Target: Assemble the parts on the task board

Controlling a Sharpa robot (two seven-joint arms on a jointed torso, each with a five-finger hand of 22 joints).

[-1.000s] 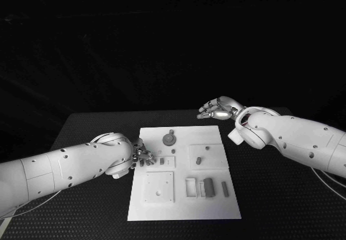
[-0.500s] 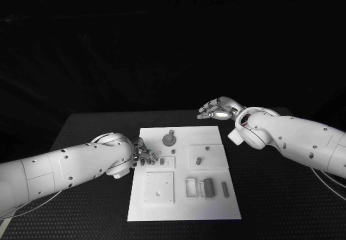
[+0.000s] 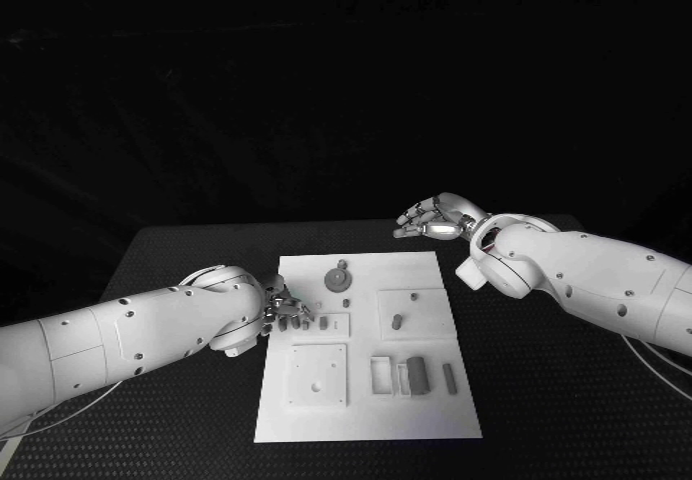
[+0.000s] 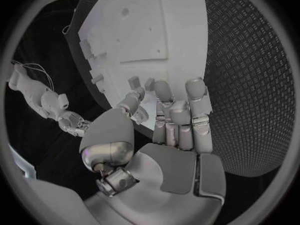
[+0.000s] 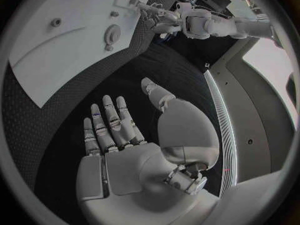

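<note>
The task board [image 3: 368, 345] lies flat in the middle of the black table [image 3: 173, 260], its long side running away from me. My left hand [image 3: 286, 310] hovers over the board's left edge, about halfway along it, fingers [image 4: 194, 92] curled down with their tips above the white surface; in the left wrist view nothing lies between thumb and fingers, so this hand holds no part (its fingers are drawn together rather than spread). My right hand [image 3: 437, 220] hangs above the table beyond the board's far right corner, well apart from every part; in the right wrist view its palm faces the camera, the fingers [image 5: 112, 122] lie extended side by side, and the hand is empty. On the board, a round part [image 3: 338, 278] sits near the far edge, an oblong part [image 3: 397, 322] lies inside the raised square on the right half, a dark upright block [image 3: 418, 374] stands in the near-right area beside a white rectangular frame [image 3: 382, 375], and a slim part [image 3: 449, 376] lies just to the right of the block. A square raised plate [image 3: 317, 375] occupies the near-left area.
</note>
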